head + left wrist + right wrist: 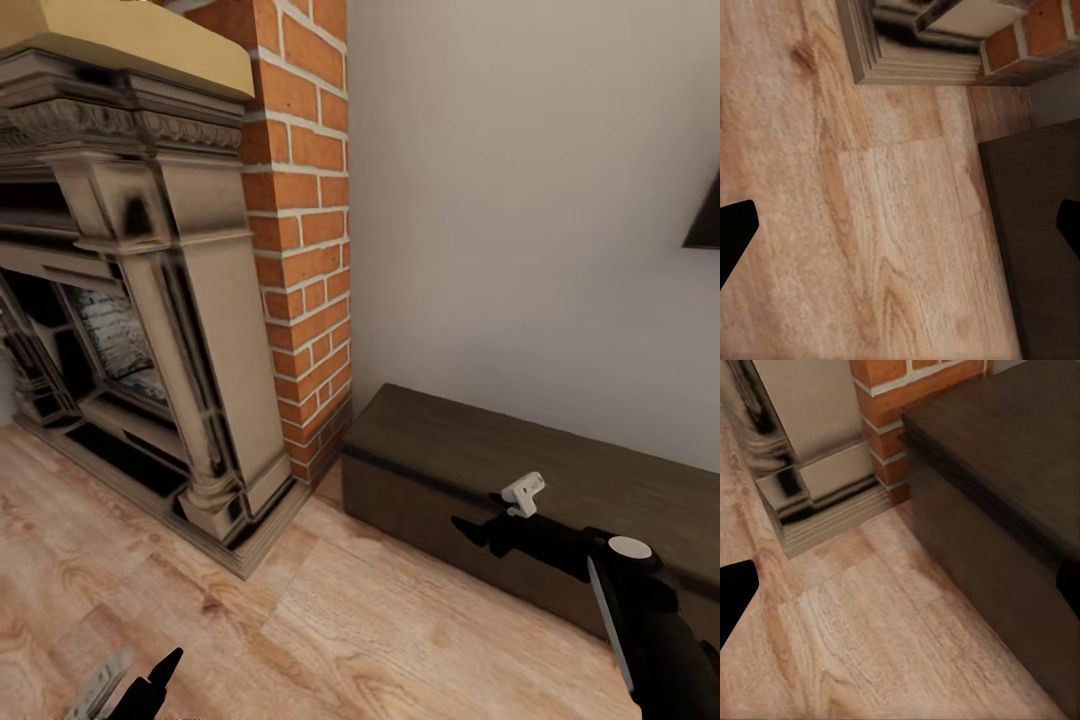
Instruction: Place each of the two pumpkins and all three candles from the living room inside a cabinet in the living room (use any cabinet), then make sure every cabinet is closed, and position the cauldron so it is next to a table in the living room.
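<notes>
Wooden floor [300,620] beside brick fireplace [180,300], cabinet [560,480] against the wall.
Right pincer [478,530] hangs released, holding nothing, just before the closed cabinet's front; left pincer [900,232], also spread wide, hovers over the floor, cabinet beside it.

A big stone fireplace [140,300] is seen set into a red brick chimney column [305,230] — pale wood-plank floor [330,620] below, plain grey wall [520,200] behind, and a dark shape [705,220] is cut off at the edge.
</notes>
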You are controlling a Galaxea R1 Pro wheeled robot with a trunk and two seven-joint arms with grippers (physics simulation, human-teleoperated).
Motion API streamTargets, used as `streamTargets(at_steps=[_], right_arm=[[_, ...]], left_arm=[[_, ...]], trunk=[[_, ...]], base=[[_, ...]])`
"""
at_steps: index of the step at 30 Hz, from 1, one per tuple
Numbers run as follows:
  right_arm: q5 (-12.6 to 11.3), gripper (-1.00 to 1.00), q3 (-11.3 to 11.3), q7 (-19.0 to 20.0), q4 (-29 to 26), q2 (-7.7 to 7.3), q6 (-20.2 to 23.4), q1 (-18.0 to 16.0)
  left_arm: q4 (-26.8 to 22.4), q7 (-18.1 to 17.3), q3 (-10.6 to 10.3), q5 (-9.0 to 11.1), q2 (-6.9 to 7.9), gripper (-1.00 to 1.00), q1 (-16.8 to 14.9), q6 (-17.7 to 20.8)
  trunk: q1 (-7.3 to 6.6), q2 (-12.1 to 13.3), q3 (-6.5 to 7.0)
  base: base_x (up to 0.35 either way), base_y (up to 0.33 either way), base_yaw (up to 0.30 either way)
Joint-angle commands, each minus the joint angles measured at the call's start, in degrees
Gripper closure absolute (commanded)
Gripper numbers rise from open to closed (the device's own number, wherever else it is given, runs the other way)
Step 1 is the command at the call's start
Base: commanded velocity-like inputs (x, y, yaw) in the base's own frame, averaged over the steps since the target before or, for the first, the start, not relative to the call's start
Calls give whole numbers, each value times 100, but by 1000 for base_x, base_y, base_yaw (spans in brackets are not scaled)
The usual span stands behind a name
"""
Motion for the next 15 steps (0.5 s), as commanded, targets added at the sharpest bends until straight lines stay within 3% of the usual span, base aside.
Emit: streamTargets(at_steps=[1, 5, 8, 12, 15], right_arm=[[52, -100, 16, -9, -8, 1, 21, -3], [68, -100, 85, -322, -7, 2, 27, 0], [71, -100, 96, -440, -7, 2, 94, 0], [74, -100, 119, -532, -7, 12, 342, 4], [80, -100, 129, -839, -7, 152, 434, 38]], left_arm=[[-20, 36, 1, 60, -3, -100, -1, 52], [-53, 59, -255, -8, 4, -100, -1, 100], [-62, 70, -474, -176, 1, -100, -1, 109], [-216, -9, -598, -280, 33, -100, -65, 198], [-311, 15, -614, -312, 243, -100, -491, 839]], trunk=[[-1, -2, -3], [-1, -2, 0], [-1, -2, 0], [-1, -2, 1], [-1, -2, 1]], base=[[0, 0, 152], [0, 0, 232], [0, 0, 278], [0, 0, 292], [0, 0, 297]])
